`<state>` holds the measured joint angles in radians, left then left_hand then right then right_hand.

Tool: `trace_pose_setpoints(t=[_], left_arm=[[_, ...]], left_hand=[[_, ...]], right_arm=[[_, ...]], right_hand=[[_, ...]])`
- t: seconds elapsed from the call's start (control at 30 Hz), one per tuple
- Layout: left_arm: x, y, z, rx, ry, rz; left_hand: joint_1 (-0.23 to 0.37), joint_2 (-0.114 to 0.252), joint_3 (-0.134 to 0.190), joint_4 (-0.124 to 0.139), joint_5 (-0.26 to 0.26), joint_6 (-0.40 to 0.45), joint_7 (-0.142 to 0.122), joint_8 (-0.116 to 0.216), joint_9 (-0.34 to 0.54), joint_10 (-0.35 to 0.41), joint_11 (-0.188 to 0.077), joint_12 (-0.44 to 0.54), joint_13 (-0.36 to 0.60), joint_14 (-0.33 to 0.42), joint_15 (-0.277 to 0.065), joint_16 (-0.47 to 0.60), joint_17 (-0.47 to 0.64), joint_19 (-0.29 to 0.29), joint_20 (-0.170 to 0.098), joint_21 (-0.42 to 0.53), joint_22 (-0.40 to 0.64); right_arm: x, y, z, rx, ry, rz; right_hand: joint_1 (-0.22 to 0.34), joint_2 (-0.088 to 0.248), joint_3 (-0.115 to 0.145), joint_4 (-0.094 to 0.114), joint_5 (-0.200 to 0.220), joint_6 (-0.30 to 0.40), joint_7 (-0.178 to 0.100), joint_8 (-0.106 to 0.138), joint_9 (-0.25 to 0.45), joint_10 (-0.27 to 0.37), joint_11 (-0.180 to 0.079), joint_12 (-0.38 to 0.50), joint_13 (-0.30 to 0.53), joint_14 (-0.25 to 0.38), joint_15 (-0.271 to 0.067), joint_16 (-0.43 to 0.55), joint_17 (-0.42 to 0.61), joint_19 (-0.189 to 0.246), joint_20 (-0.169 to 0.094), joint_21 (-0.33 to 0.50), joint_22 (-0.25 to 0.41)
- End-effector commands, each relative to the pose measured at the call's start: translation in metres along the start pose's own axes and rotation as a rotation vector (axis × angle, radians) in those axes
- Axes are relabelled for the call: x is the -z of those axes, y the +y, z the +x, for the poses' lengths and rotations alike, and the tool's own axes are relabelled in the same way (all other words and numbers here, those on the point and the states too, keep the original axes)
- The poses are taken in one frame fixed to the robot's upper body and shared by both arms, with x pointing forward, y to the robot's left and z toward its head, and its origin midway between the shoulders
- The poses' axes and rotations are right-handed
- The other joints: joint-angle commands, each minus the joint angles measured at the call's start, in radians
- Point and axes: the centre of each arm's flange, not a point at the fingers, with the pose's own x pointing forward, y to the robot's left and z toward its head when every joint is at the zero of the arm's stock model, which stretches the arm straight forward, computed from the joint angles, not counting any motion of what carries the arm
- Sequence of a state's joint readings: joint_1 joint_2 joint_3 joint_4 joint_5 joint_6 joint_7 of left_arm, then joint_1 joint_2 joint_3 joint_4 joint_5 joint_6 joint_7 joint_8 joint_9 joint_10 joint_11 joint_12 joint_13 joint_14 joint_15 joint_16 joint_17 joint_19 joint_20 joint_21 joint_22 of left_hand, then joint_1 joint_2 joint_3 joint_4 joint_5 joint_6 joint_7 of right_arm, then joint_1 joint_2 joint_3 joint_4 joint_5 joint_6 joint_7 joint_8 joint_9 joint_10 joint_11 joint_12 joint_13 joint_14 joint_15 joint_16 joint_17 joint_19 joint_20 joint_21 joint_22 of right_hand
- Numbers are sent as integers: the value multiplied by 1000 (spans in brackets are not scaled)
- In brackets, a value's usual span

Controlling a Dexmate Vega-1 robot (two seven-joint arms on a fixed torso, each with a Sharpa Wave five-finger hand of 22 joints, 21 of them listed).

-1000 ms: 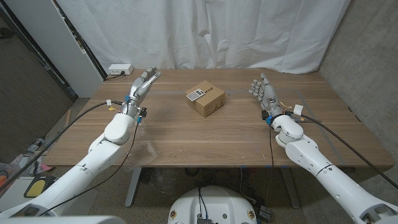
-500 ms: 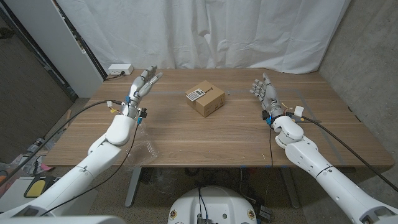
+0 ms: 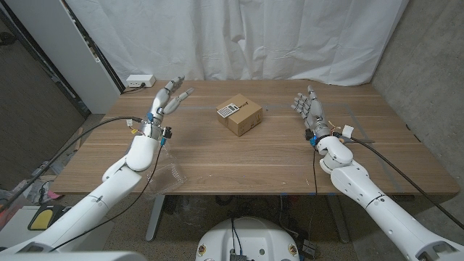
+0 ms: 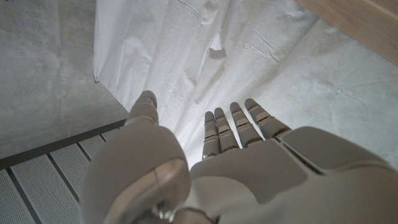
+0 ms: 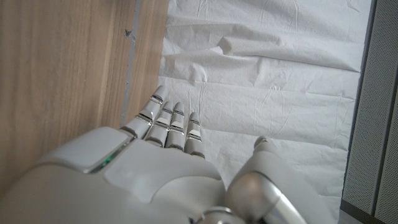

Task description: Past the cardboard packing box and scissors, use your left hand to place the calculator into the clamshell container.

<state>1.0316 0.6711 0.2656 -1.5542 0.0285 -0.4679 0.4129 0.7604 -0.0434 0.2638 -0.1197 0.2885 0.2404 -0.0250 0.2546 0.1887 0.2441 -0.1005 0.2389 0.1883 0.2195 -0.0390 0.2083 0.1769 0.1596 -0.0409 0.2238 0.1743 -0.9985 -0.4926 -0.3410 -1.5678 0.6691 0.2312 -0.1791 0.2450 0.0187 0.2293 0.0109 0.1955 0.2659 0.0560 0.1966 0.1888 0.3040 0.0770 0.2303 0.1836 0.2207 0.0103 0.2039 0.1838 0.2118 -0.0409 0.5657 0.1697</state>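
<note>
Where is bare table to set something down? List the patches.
Bare wood lies between the left hand and the cardboard box, between that box and the right hand, and along the table's near edge. Only the middle is occupied.

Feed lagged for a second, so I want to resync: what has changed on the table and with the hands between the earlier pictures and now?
The left hand has spread its fingers a little wider and holds nothing. The right hand is open as before, at the same spot. The calculator lies unmoved on top of the cardboard box.
</note>
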Motion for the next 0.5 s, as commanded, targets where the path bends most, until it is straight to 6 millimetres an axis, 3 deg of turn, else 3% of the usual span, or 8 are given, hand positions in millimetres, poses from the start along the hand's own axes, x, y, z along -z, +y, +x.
trace_pose_setpoints(t=[0.03,0.13,0.4,0.5], left_arm=[[-10,-1,-3,25,-6,115],[-11,-2,-5,34,-8,140],[-16,-6,-7,52,-20,237],[-18,-7,-8,44,-28,259]], left_hand=[[38,-8,3,-22,5,-12,-4,-12,4,-3,-2,-12,4,2,-51,-10,-1,-5,-58,-10,2],[61,-14,5,-31,7,-35,4,-25,5,-19,1,-22,4,-6,-48,-17,-1,-11,-71,-16,1],[97,-18,10,-41,10,-53,4,-35,6,-34,2,-31,6,-18,-47,-23,-1,-21,-70,-23,0],[112,-23,10,-42,11,-45,2,-33,7,-25,-3,-28,6,-6,-52,-19,-2,-15,-90,-23,-1]], right_arm=[[2,0,0,10,-13,30],[0,-1,-1,19,-11,36],[-8,-6,-1,20,-15,27],[-10,-7,-1,24,-12,27]], right_hand=[[12,1,2,-6,0,7,2,9,1,10,6,7,3,12,3,9,3,10,-23,-4,4],[12,1,2,-7,0,9,0,10,1,13,5,8,4,16,1,9,3,11,-22,-6,4],[15,2,2,-11,-1,31,-5,15,2,33,3,13,4,32,-3,11,3,29,-22,-9,5],[16,2,2,-12,-2,32,-6,15,2,35,3,13,4,34,-4,12,3,30,-22,-10,5]])
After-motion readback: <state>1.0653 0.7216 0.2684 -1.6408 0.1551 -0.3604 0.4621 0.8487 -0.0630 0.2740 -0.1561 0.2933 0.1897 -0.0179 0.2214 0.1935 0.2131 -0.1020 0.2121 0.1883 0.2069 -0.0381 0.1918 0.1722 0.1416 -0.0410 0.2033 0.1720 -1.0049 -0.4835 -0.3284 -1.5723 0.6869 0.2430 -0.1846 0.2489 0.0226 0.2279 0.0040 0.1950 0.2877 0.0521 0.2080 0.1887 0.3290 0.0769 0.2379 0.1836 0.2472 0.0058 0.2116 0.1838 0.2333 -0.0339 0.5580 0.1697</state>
